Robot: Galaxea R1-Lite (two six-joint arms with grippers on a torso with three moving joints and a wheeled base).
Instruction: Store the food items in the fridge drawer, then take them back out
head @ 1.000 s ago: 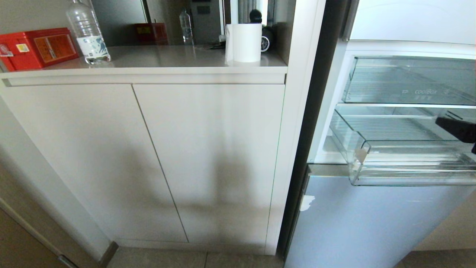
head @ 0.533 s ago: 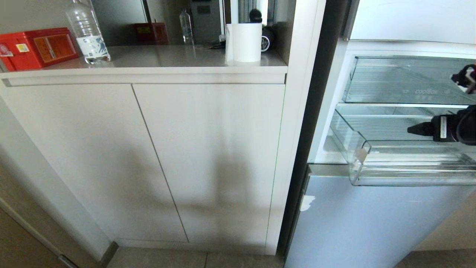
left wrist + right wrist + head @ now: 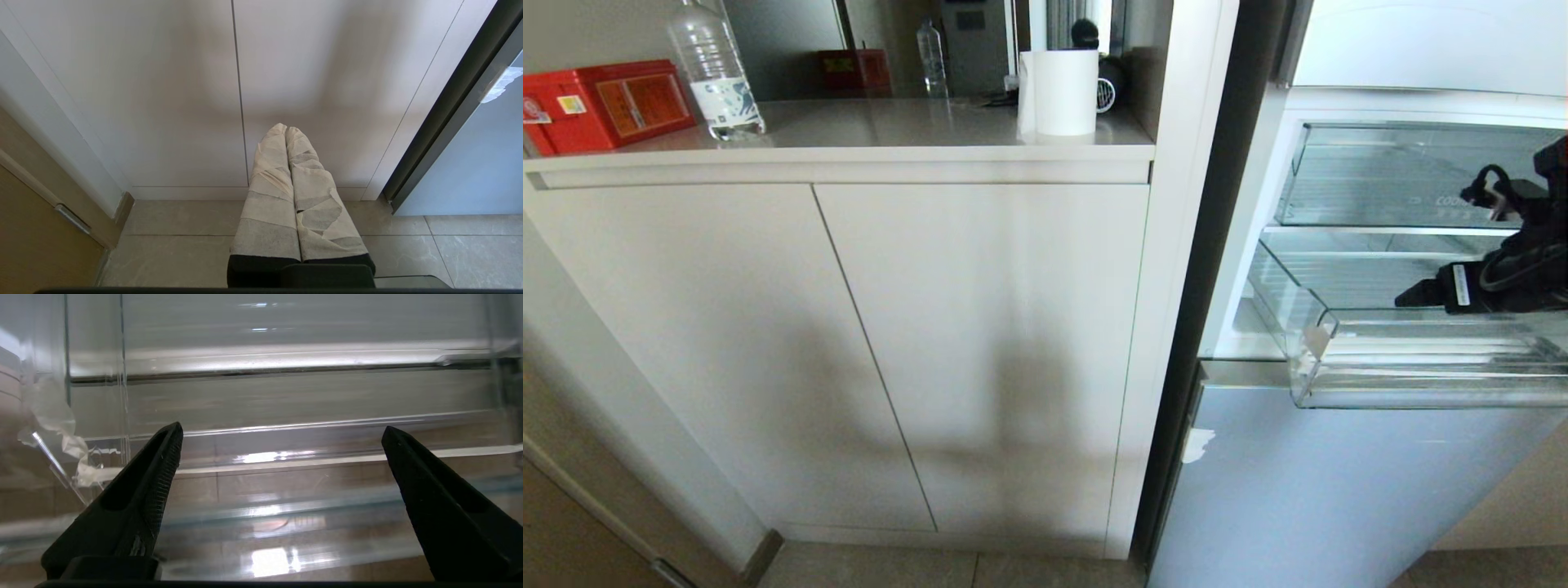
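Home kitchen: open fridge (image 3: 1339,106) beside cabinet counter (image 3: 890,131).

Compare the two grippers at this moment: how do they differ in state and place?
The right gripper is open, bare black, over the fridge drawer. The left gripper is shut, its fingers wrapped in pale tape, low before the white cabinet. Neither holds anything.

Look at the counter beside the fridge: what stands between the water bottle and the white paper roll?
Only a small dark object near the roll: in the head view the counter is otherwise bare from the water bottle to the white paper roll.
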